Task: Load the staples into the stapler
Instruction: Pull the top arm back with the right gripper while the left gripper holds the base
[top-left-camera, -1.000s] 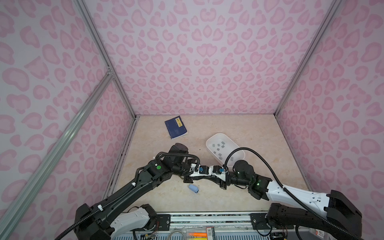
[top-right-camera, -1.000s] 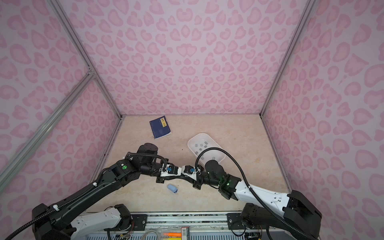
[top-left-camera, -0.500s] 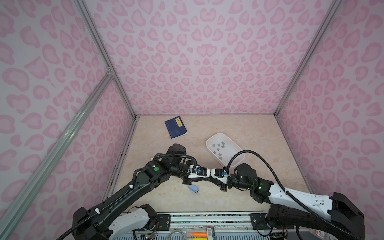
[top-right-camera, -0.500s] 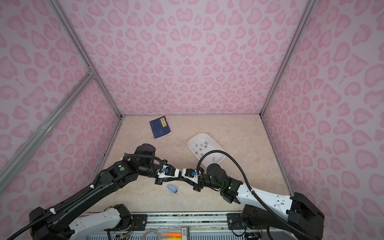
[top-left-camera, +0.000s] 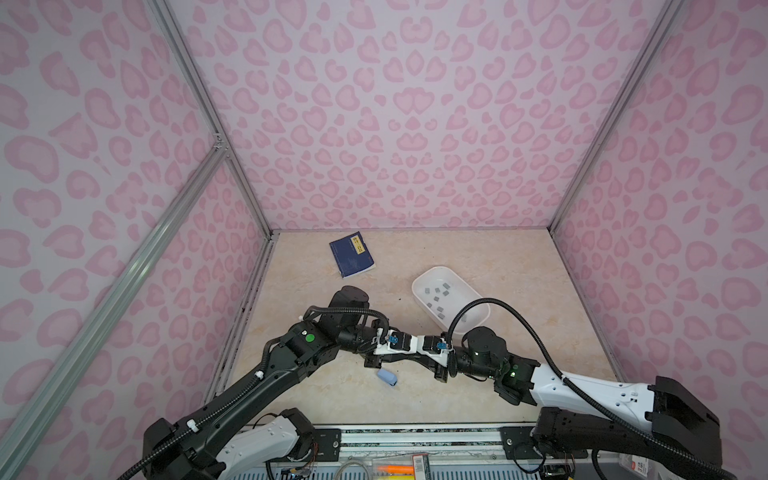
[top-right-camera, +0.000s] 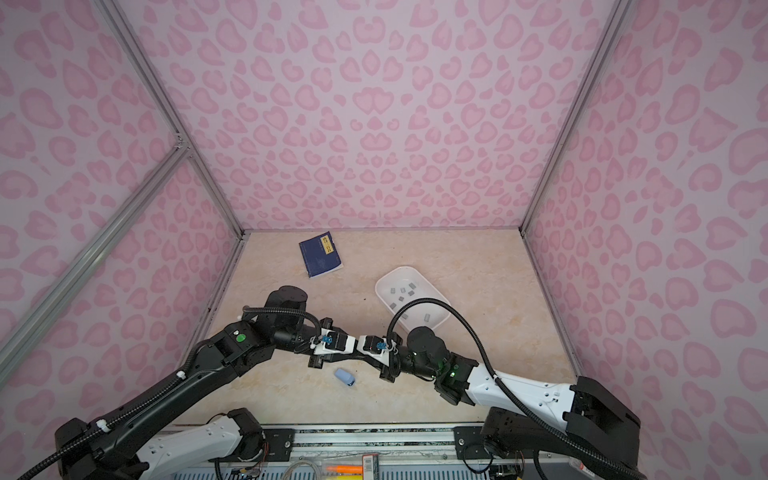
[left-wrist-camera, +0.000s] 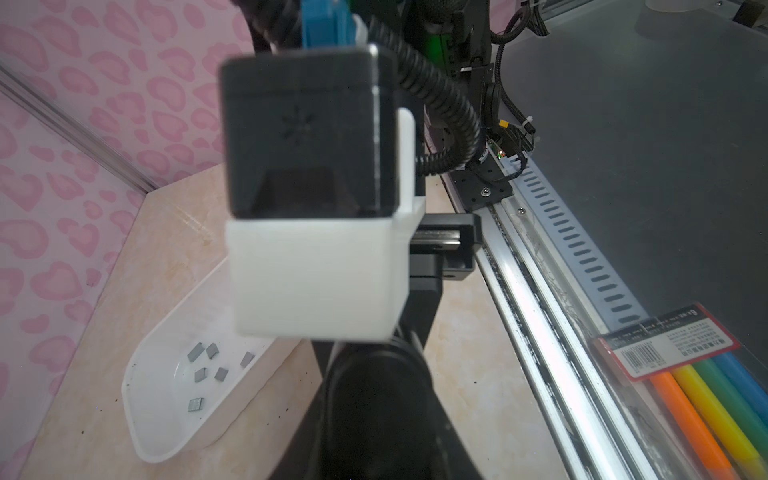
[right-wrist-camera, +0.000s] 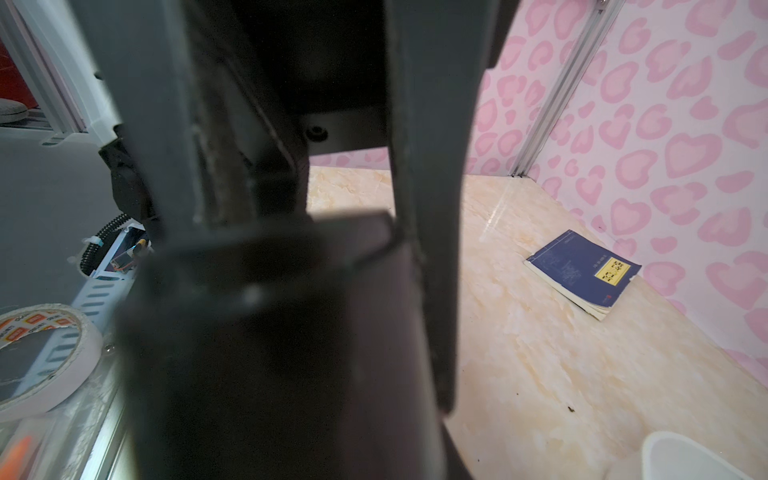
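Movement since a second ago is slight: the two grippers, meeting nose to nose at mid-table, have slid a touch toward the left side. The small blue thing (top-left-camera: 387, 377) lies where it lay, on the table just in front of them. On the left gripper (top-left-camera: 415, 358) the fingers are a little apart; whether they pinch anything I cannot tell. On the right gripper (top-left-camera: 405, 360) the fingers (right-wrist-camera: 428, 249) flank a dark blurred shape, and I cannot tell if they clamp it. The staples (top-left-camera: 436, 298) sit loose in the white tray (top-left-camera: 469, 286), behind the right wrist.
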